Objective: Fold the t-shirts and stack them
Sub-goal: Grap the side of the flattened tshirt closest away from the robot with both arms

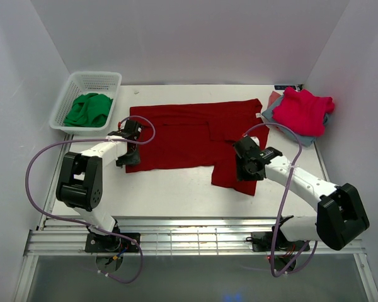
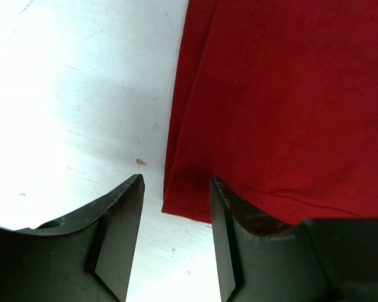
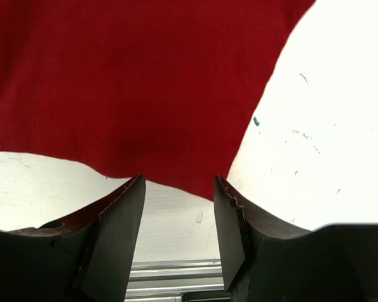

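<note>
We see our left gripper (image 2: 176, 184) with jaws apart and empty, a corner of the dark red t-shirt (image 1: 189, 135) lying between them; our right gripper (image 3: 179, 182) gapes likewise over the shirt's near hem; the shirt lies flat, partly folded, across the table (image 1: 164, 189); far right, a pink-red shirt (image 1: 305, 110) tops grey-blue folded ones (image 1: 272, 113); far left, a white basket (image 1: 82, 80) holds green cloth (image 1: 88, 110).

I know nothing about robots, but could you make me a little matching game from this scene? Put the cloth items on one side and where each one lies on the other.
Items:
1. dark red t-shirt
2. pink-red shirt
3. green cloth

Places:
A. in the white basket, far left
B. on top of the grey-blue folded pile, far right
C. spread across the middle of the table

Pairs: 1-C, 2-B, 3-A
</note>
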`<state>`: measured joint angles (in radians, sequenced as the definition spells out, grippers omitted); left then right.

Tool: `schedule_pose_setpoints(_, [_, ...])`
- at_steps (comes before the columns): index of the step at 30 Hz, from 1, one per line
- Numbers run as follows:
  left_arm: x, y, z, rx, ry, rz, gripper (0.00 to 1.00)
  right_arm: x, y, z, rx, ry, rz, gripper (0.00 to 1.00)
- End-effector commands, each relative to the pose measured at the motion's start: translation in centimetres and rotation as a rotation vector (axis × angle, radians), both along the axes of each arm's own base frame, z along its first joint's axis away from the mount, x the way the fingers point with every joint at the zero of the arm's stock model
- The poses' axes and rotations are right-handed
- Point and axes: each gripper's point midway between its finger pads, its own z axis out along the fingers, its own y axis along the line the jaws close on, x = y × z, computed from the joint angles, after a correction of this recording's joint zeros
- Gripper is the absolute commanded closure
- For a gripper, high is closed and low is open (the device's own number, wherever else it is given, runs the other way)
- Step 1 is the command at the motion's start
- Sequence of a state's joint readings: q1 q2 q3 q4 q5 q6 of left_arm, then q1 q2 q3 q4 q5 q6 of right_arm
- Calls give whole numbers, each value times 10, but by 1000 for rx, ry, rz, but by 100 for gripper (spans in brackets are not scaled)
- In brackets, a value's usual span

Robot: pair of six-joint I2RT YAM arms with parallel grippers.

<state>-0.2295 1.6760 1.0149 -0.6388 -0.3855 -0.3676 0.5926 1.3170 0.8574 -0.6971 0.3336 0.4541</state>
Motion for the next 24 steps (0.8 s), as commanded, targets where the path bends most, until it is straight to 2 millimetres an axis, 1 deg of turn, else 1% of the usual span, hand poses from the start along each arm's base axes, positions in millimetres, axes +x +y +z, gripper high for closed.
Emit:
schedule_pose_setpoints(1, [1, 3, 14, -1, -39, 18, 43, -13, -5, -5, 3, 3, -54, 46])
schedule_pose_setpoints(4, [-3, 2, 7, -9, -24, 7, 41, -23, -9, -14, -2, 33, -73, 45])
schedule_pose_setpoints(7, [-11, 1, 1, -16, 3, 7, 41, -32, -12, -18, -15, 54, -79, 45])
schedule_pose_setpoints(9, [-14, 1, 2, -21, -1, 8, 41, -36, -16, -17, -26, 54, -89, 45])
schedule_pose_setpoints(12, [-22, 0, 0, -32, 7, 9, 41, -46, -24, -18, -56, 69, -116, 45])
schedule_pose_setpoints(14, [-27, 1, -1, -35, 7, 14, 41, -54, -29, -25, -64, 91, -129, 45])
schedule_pose_setpoints(16, [-31, 3, -5, -30, 22, 18, 41, -60, -29, -30, -53, 108, -127, 45])
schedule_pose_setpoints(19, [-30, 3, -5, -29, 23, 23, 41, -63, -27, -40, -39, 126, -127, 45])
schedule_pose_setpoints(23, [-28, 3, -6, -22, 24, 22, 41, -61, -26, -48, -45, 126, -130, 45])
schedule_pose_setpoints(24, [-28, 3, -7, -22, 26, 22, 41, -57, -25, -50, -46, 113, -132, 45])
